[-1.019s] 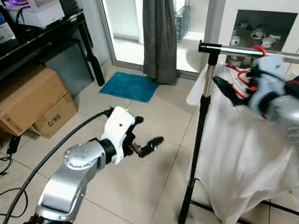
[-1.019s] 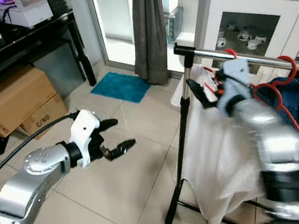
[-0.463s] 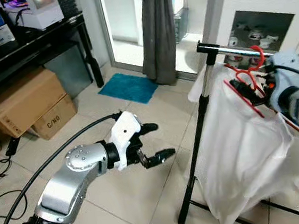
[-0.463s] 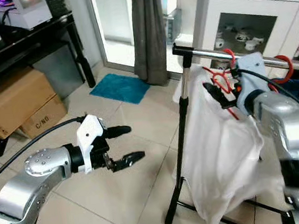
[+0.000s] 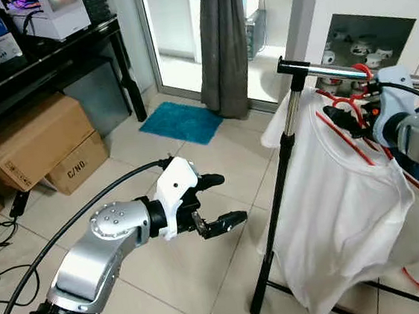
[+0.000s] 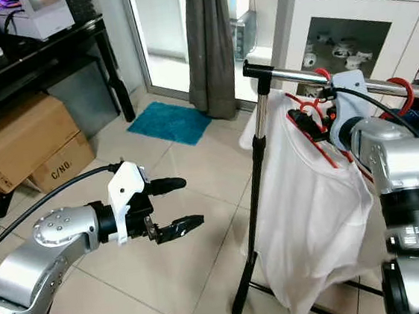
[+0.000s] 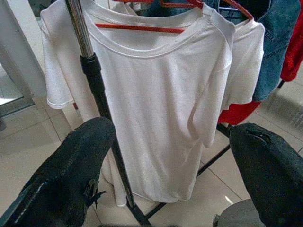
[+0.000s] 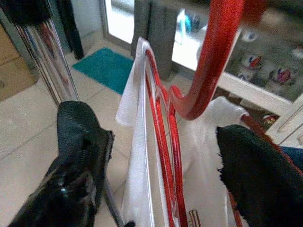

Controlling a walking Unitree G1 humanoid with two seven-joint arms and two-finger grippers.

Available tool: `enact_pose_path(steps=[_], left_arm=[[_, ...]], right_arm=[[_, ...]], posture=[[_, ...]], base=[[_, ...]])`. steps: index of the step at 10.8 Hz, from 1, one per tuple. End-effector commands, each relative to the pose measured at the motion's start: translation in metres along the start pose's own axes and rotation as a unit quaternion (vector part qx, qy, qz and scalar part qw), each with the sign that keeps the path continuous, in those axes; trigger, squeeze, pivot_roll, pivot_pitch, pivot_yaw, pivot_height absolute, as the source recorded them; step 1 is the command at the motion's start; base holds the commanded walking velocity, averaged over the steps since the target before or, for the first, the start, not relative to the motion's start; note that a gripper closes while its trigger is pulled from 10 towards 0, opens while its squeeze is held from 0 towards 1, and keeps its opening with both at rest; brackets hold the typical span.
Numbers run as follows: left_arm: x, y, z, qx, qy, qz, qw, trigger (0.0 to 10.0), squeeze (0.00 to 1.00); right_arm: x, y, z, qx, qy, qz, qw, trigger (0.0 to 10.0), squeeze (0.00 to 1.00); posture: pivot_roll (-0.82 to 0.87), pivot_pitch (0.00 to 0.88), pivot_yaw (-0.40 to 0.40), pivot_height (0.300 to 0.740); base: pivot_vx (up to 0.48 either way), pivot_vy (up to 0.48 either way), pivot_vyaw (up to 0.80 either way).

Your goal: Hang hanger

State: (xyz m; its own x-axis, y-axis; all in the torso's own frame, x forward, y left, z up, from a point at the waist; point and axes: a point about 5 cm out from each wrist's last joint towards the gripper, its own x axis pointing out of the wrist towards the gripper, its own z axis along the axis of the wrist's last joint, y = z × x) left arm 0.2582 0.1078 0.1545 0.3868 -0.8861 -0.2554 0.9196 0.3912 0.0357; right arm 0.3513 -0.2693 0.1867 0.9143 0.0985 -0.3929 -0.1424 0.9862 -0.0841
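Right claw [image 8: 161,156] has let go of the red hanger [image 6: 313,132] since a moment ago; fingers now spread around its neck. One clothes rail [image 5: 320,71], one white T-shirt [image 5: 342,210] on that hanger, hook over rail. Left claw [image 5: 213,201] spread, mid-air beside the rack.

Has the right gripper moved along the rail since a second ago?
Yes. The right gripper has shifted away from the rack's upright pole, farther along the rail, without the red hanger.
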Motion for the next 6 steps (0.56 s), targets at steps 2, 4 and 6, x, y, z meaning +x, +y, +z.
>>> enact_pose_path(steps=[2,4,6], left_arm=[[0.0009,-0.0002,0.0054,0.009,-0.005,-0.007,1.0,10.0,0.73],[0.001,0.0003,0.0056,0.01,-0.005,-0.008,1.0,10.0,0.73],[0.0014,0.0005,0.0061,0.011,-0.005,-0.01,1.0,10.0,0.73]], right_arm=[[0.0027,-0.0068,0.0065,-0.013,0.0,0.006,1.0,0.0,0.0],[0.0045,-0.0123,0.0094,-0.017,0.009,0.012,1.0,0.0,0.0],[0.0057,-0.0131,0.0111,-0.027,0.016,0.032,0.999,0.0,0.0]], posture=[[-0.15,0.0,0.045,0.719],[-0.15,0.0,0.045,0.719],[-0.16,0.0,0.049,0.719]], base=[[0.0,0.0,0.0],[0.0,0.0,0.0],[0.0,0.0,0.0]])
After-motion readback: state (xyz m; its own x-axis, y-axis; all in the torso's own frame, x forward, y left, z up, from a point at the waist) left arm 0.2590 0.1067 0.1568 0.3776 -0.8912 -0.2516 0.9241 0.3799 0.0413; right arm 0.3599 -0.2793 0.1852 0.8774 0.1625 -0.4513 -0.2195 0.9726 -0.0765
